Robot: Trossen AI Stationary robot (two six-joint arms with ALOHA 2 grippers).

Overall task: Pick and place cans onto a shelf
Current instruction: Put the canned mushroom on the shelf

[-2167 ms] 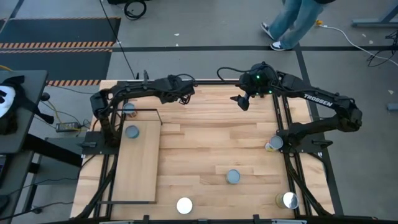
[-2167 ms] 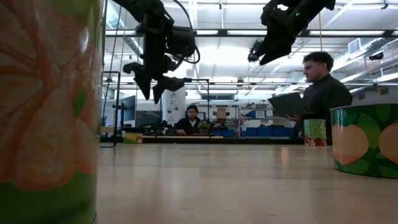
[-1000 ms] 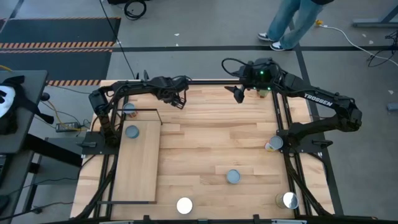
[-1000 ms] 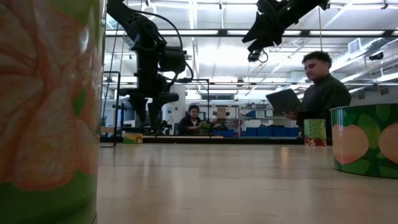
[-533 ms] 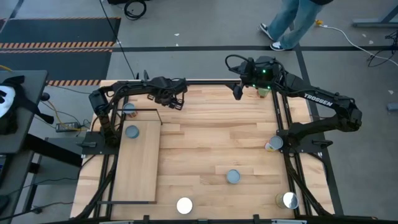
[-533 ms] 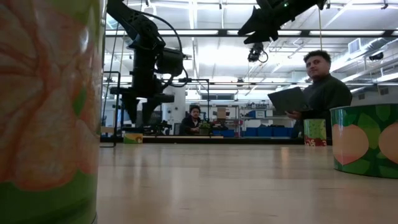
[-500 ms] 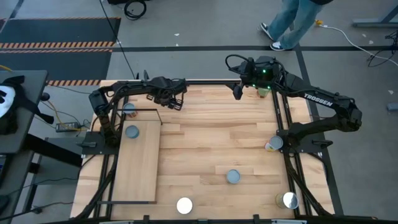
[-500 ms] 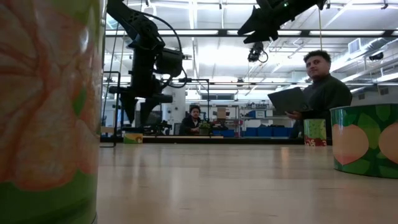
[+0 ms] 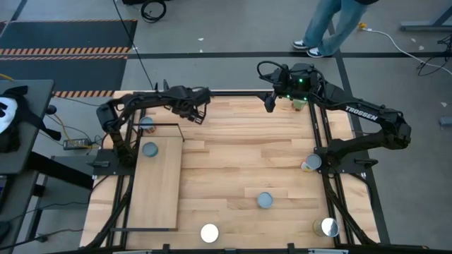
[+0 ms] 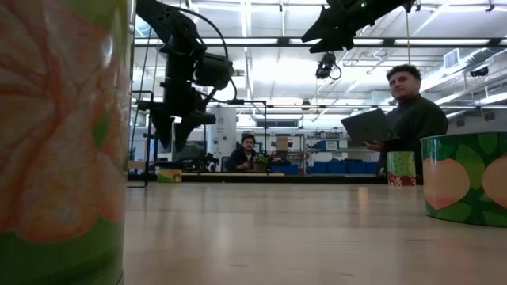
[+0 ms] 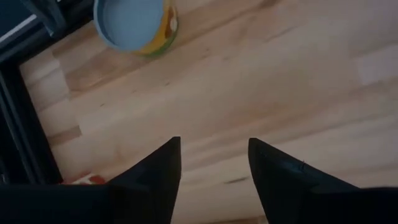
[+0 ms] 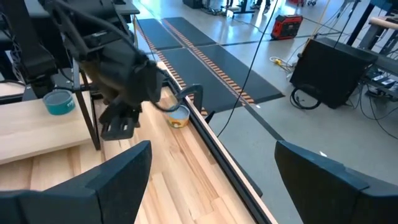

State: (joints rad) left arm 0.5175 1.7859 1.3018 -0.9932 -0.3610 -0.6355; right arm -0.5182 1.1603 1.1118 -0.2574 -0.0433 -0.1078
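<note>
At twelve o'clock you have right gripper (image 9: 269, 104) wide open, empty, left gripper (image 9: 193, 113) at eleven, parted, empty, one can (image 9: 150, 149) on shelf (image 9: 157, 189), four cans (image 9: 264, 200) loose toward five o'clock.

I work in a robotics lab: my butcher-block desk (image 9: 240, 162) stands on a grey concrete floor (image 9: 212, 35) with hazard-striped mats (image 9: 63, 51). Beyond the desk, ceiling strip lights (image 10: 261, 39), blue bins (image 10: 333, 168) and a person holding a laptop (image 10: 366, 127).
</note>
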